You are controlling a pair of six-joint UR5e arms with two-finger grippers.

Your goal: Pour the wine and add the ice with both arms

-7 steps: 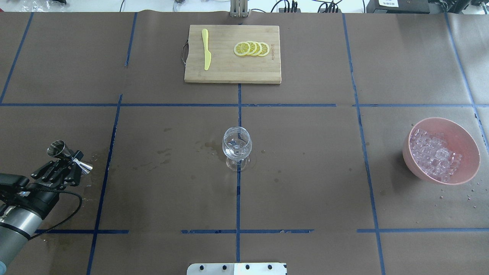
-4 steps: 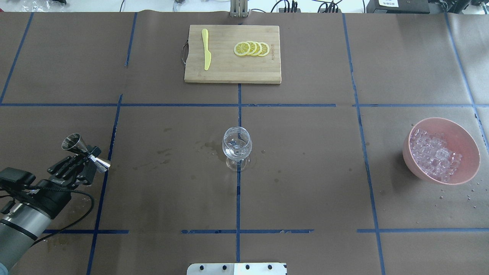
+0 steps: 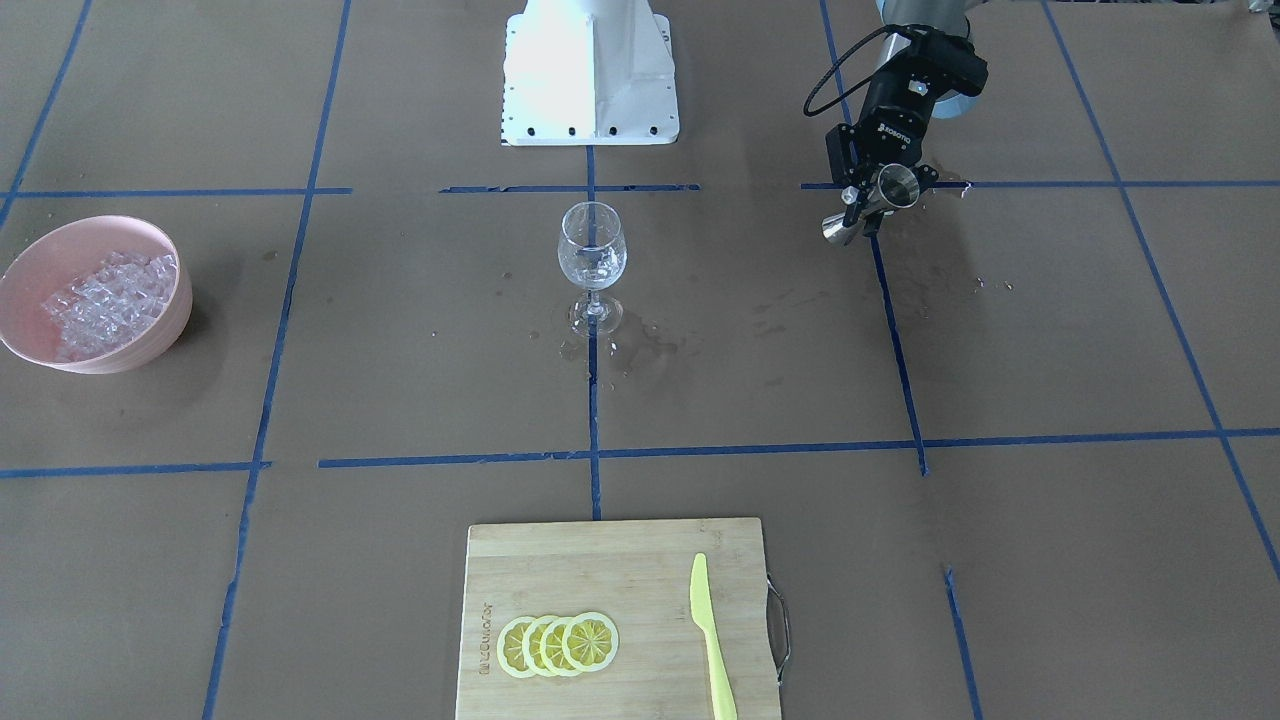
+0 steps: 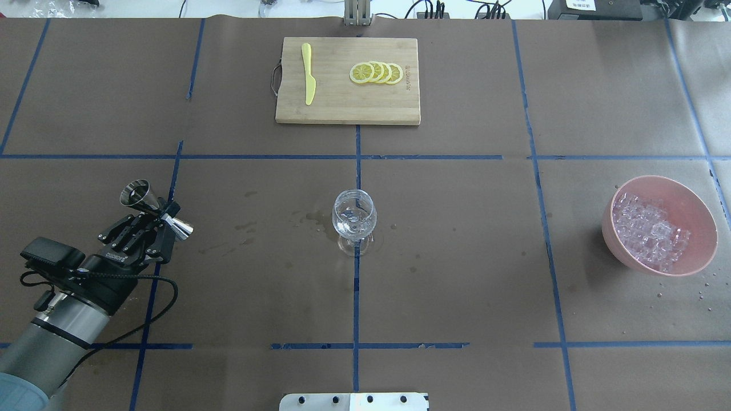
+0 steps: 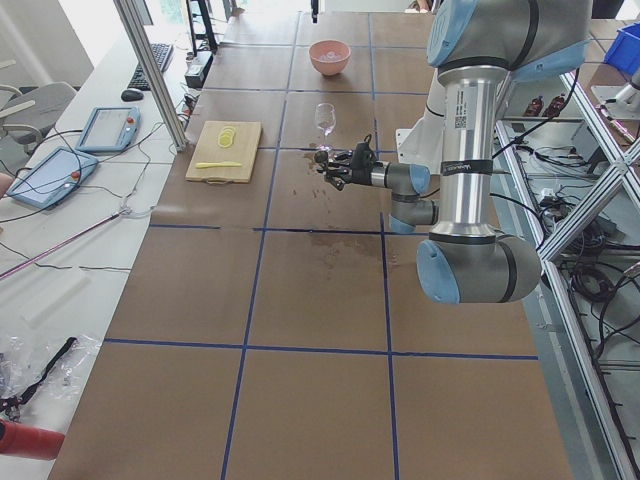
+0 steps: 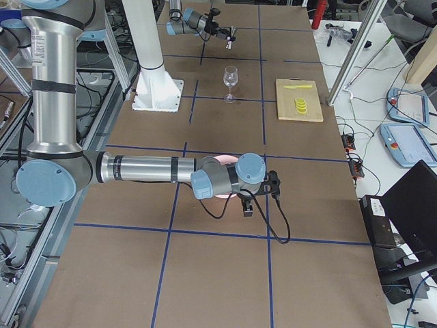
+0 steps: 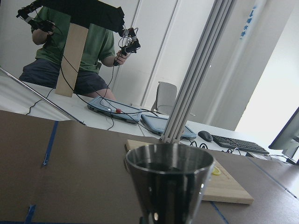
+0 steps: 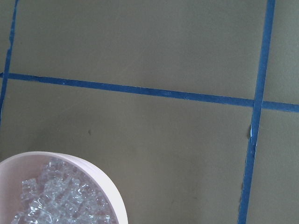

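My left gripper (image 4: 153, 224) is shut on a steel double-ended jigger (image 4: 155, 211) and holds it above the table, left of the wine glass (image 4: 354, 220). The jigger's wide cup is at the lower middle of the left wrist view (image 7: 168, 182). In the front view the gripper (image 3: 868, 205) is right of the glass (image 3: 591, 255). The glass stands upright at the table's middle. The ice (image 4: 651, 231) lies heaped in a pink bowl (image 4: 699, 208) at the right. My right gripper (image 6: 254, 198) shows only in the exterior right view, over the bowl; I cannot tell its state. The right wrist view shows the ice (image 8: 56, 200).
A wooden cutting board (image 4: 347, 111) at the far middle carries lemon slices (image 4: 377, 73) and a yellow knife (image 4: 308, 74). Wet spots mark the paper around the glass and near the bowl. The white base (image 4: 354, 401) is at the near edge.
My left arm has moved right and forward with the jigger, closer to the wine glass. The glass, the bowl and the board have not moved.
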